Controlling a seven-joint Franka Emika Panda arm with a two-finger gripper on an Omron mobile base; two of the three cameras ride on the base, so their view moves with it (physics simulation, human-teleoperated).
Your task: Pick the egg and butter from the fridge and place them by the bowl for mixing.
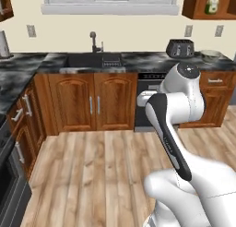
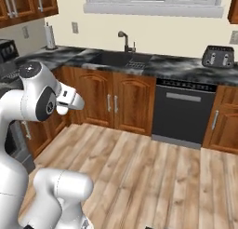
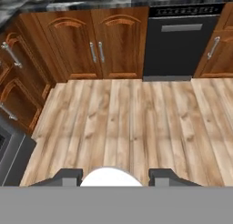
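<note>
Gripper point(image 3: 111, 178) clamps one egg point(image 3: 111, 177); one bowl point(image 1: 210, 54), one toaster point(image 1: 180, 48) on counter point(image 1: 143, 60).

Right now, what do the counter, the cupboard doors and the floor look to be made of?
The counter looks like polished dark stone, marbled with grey veining. The cupboard doors look like reddish varnished wood with arched panels and metal handles. The floor looks like pale wood planks with visible grain, possibly laminate.

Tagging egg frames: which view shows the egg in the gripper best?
Hand view: the egg sits as a white dome between the two dark fingertips of the gripper, which are shut on it, above the wood floor. In the left and right base views, the arm's white body is what shows.
</note>
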